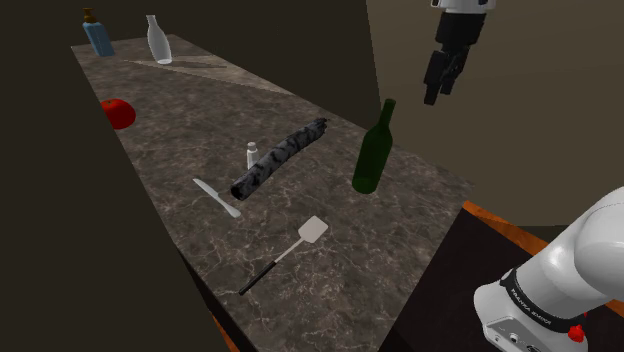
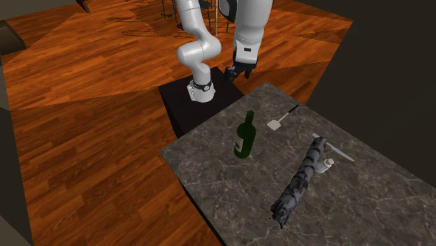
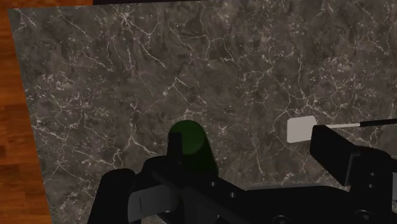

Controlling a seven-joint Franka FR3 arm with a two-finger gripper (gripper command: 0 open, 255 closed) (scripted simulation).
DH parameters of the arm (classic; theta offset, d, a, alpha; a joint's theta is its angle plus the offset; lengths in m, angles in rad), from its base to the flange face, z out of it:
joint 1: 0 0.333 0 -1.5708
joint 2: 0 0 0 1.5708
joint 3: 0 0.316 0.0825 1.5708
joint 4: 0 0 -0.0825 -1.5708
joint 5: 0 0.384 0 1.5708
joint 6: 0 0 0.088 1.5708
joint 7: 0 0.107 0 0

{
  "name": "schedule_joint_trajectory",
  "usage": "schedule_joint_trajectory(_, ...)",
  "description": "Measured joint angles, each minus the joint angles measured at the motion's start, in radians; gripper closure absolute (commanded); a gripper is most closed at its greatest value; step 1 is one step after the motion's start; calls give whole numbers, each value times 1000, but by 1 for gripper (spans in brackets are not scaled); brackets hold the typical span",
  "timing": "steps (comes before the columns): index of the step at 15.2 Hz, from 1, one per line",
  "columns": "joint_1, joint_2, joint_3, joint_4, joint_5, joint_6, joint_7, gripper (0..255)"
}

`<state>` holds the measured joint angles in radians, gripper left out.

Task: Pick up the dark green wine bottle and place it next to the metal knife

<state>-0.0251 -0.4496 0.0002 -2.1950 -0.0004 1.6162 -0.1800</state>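
Where the veined dark marble counter (image 1: 190, 120) stretches out, a flat silvery knife (image 1: 217, 197) lies well away from the black gripper (image 1: 438, 95). Below the gripper, a glossy, slim-necked dark green wine bottle (image 1: 372, 155) stands upright. The gripper's fingers are spread, touching nothing.

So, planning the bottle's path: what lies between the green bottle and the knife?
In the shoulder view, a dark mottled roll lies between the green bottle and the knife, a small white bottle beside it.
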Motion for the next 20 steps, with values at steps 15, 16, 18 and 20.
schedule_joint_trajectory(15,-6,399,-10,232,-12,160,-25,0)
schedule_joint_trajectory(16,-7,401,-12,220,-13,175,-27,0)
schedule_joint_trajectory(18,-7,402,-12,192,-13,203,-28,0)
schedule_joint_trajectory(20,-6,401,-11,185,-13,210,-26,0)
